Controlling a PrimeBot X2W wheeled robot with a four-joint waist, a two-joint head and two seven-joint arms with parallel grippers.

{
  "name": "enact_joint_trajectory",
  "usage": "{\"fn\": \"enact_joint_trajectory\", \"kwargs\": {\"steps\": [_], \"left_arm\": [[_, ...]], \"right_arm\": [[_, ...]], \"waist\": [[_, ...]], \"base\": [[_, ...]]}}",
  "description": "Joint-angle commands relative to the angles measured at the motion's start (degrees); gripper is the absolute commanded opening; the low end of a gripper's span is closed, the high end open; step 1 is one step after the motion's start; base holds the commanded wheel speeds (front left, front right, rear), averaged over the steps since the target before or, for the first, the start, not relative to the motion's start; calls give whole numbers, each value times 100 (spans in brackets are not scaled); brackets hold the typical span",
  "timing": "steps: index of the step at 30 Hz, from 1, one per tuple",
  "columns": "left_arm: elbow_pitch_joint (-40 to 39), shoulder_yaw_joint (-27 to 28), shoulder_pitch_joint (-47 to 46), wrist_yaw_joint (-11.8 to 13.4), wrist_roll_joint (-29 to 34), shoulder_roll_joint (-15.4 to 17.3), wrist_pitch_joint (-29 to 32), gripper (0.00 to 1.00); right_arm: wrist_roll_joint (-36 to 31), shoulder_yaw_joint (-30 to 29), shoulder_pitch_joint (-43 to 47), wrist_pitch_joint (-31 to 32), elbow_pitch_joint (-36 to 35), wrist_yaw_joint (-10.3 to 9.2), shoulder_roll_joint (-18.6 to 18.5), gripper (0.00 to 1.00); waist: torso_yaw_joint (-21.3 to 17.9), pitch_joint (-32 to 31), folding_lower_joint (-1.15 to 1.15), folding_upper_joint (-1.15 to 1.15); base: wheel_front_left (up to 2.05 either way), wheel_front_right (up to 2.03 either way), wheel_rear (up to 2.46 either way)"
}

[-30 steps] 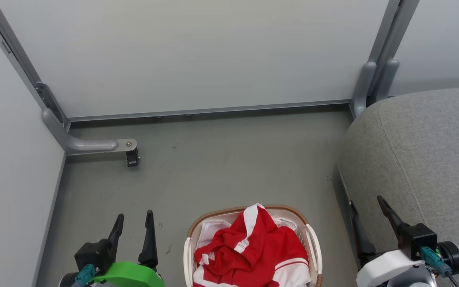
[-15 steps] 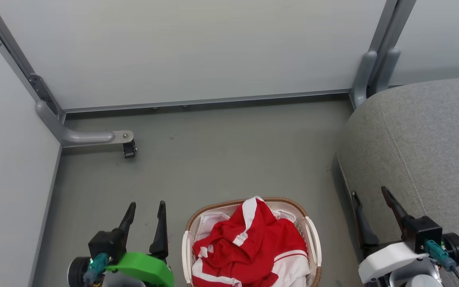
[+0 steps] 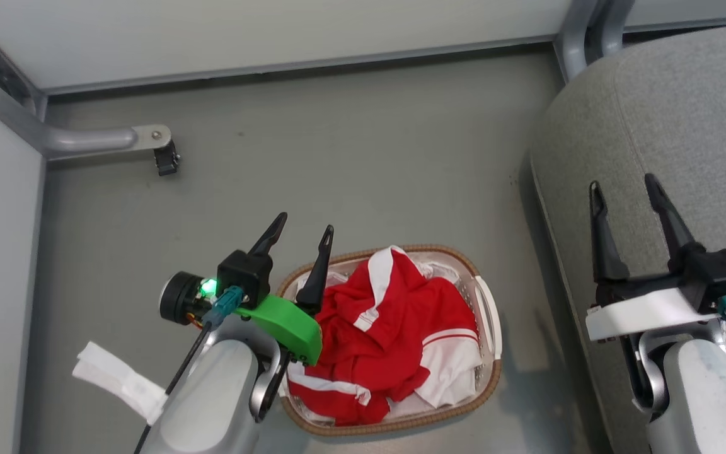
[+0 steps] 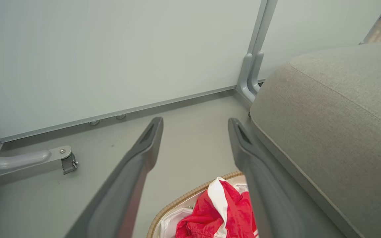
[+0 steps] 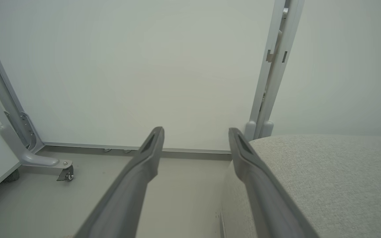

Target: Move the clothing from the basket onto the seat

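Red clothing (image 3: 394, 334) with white bands is heaped in the white basket (image 3: 489, 328), which has a brown woven rim and stands on the grey floor. In the left wrist view the clothing (image 4: 223, 215) and the basket (image 4: 177, 205) show low between the fingers. My left gripper (image 3: 306, 224) is open above the basket's left rim, empty. The grey seat (image 3: 672, 126) fills the right side; my right gripper (image 3: 621, 184) is open over its left edge, holding nothing. The seat also shows in both wrist views (image 4: 336, 125) (image 5: 326, 178).
White partition panels (image 3: 262, 25) wall off the back and left. A grey metal foot with a caster (image 3: 164, 157) juts onto the floor at the left. A white cloth strip (image 3: 117, 378) hangs by my left forearm. Bare floor lies beyond the basket.
The head camera has tilted down, shifting the whole picture. Both arms have reached forward: the left gripper now stands over the basket's left rim, the right over the seat's edge. Both stay open.
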Motion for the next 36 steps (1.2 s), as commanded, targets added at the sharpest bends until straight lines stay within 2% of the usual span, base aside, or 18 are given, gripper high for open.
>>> {"fn": "enact_joint_trajectory", "kwargs": {"steps": [1, 16, 24, 35, 36], "left_arm": [[146, -91, -269, -33, -4, 35, 3, 100], [2418, -1358, -1804, -93, -19, 40, 150, 100], [3213, -1552, -2272, -92, -62, 38, 131, 100], [3679, -1568, -2657, -71, -218, 62, 44, 100], [3700, -1562, -2674, -71, -234, 60, 41, 70]], "right_arm": [[15, -38, -152, -10, -61, -4, -26, 100], [452, 133, -935, -7, -803, -5, -20, 100], [626, 171, -1173, -7, -946, -5, -20, 100], [755, 172, -1296, -7, -994, -5, -20, 100], [761, 169, -1297, -7, -990, -5, -20, 100]], "waist": [[-407, 853, -1, 0], [-1169, 2618, -1, 0], [-1397, 3150, -1, 0], [-1529, 3506, -1, 0], [-1528, 3508, -1, 0]], "base": [[0, 0, 0], [0, 0, 0], [0, 0, 0], [0, 0, 0], [0, 0, 0]]}}
